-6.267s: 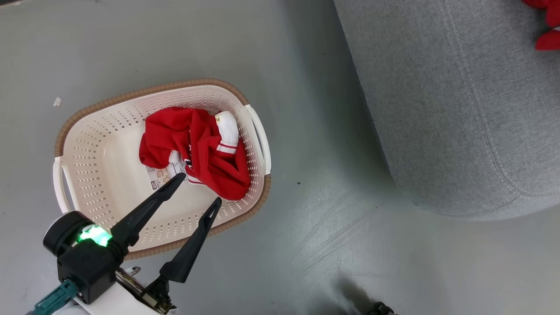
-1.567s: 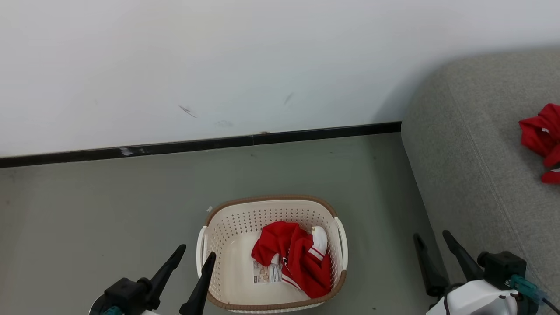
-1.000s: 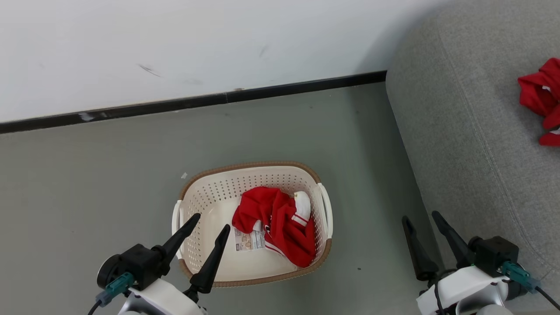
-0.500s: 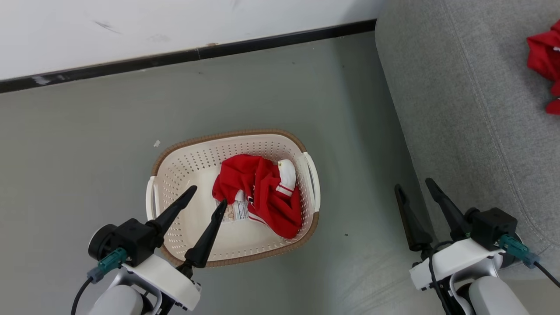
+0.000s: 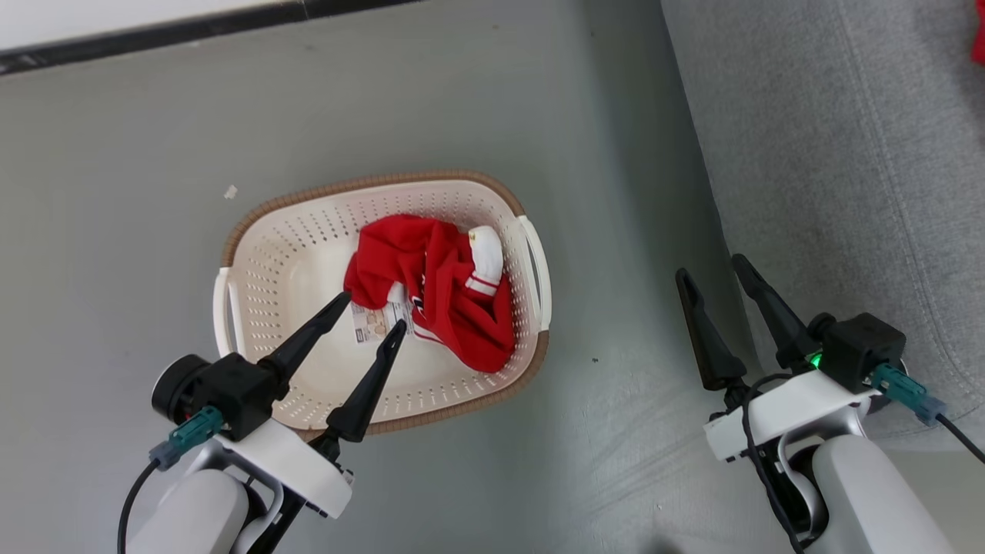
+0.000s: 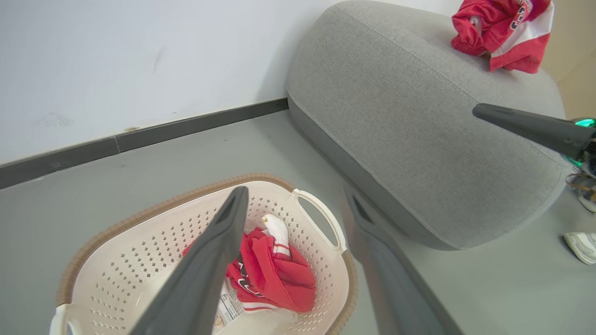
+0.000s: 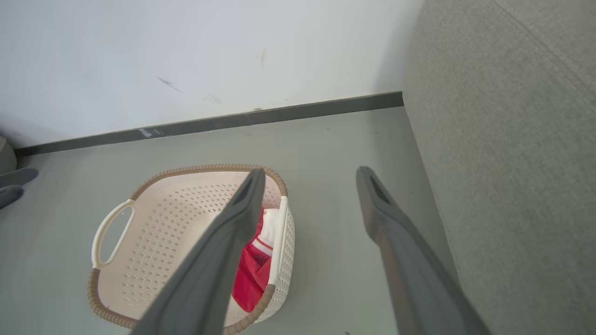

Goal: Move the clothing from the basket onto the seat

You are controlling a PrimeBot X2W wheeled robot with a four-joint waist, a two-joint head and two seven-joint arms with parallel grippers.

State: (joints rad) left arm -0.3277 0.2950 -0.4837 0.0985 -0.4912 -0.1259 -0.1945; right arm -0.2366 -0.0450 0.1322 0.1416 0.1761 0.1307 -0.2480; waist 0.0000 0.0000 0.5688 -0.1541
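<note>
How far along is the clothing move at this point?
Done: one red garment lies on the sofa. In hand: nothing; the left tool hovers open over the basket, the right tool open beside the sofa. Left: the second red garment sits in the basket, ungrasped.

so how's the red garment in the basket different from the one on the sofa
Place: the basket garment lies inside the basket; the sofa garment sits on top of the sofa. Task: the basket garment is yet to be moved; the sofa garment is already there. Look: the basket garment shows a small white cuff, the sofa garment a broad white band. Both are crumpled, red with white trim.
</note>
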